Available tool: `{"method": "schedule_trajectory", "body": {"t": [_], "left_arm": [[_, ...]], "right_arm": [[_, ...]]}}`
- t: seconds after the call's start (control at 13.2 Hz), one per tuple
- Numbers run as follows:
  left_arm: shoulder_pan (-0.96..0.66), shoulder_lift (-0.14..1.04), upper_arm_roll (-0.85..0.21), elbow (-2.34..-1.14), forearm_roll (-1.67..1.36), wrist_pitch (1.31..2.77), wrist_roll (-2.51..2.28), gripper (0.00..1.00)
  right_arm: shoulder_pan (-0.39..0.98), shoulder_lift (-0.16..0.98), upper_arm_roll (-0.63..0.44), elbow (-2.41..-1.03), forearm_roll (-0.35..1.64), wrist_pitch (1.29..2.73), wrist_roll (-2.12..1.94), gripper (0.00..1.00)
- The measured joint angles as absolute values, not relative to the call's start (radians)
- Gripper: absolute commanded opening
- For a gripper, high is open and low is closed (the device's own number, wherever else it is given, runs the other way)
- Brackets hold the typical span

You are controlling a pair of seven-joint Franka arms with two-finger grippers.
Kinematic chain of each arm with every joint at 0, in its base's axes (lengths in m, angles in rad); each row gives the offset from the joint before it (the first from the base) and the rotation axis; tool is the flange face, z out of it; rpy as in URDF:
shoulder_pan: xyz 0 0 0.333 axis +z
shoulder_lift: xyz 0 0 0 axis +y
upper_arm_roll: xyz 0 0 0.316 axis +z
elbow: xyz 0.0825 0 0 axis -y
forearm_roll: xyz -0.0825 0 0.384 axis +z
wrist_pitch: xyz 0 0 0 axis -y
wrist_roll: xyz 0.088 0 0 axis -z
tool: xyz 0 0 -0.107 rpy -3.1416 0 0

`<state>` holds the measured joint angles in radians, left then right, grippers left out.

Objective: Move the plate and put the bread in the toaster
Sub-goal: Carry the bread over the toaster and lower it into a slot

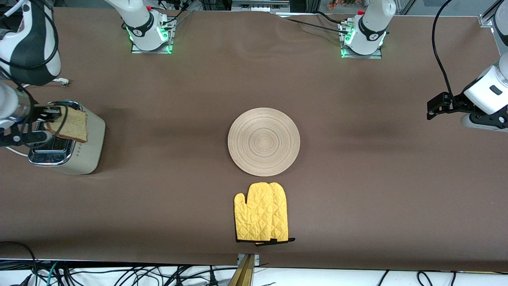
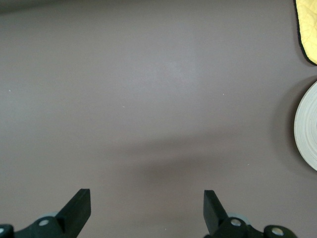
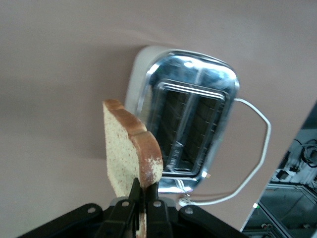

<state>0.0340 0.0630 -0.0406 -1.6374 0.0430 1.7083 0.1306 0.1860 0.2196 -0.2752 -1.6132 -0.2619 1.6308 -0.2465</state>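
The large round light-wood plate with concentric grooves (image 1: 264,142) lies bare at mid-table, just above the yellow quilted oven mitt (image 1: 262,217) in the front view, so the plate part looks settled, though that is only a judgement. What is left is seating the bread. The squarish slice of speckled light brown bread with a darker crust (image 1: 70,126) hangs over the cream-beige two-slot toaster with a chrome top (image 1: 83,151) at the right arm's end of the table, not yet in a slot. The right gripper (image 3: 141,198) is clamped on the slice's lower edge, holding it upright on edge, beside rather than squarely over the slots. The left gripper (image 2: 143,210) waits over bare table, fingers (image 2: 79,206) spread wide and empty.
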Motion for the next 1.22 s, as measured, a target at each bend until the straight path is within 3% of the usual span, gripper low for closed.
{"method": "schedule_trajectory", "body": {"t": [0.46,1.22], "left_arm": [[0.034,0.063,-0.041,-1.637,0.043,1.708,0.131,1.0],[0.034,0.063,-0.041,-1.637,0.043,1.706,0.131,1.0]], "right_arm": [[0.186,0.223,-0.367,-1.611,-0.319,1.616,-0.314,0.0],[0.182,0.329,-0.374,-1.609,-0.328,1.697,-0.312,0.0]]}}
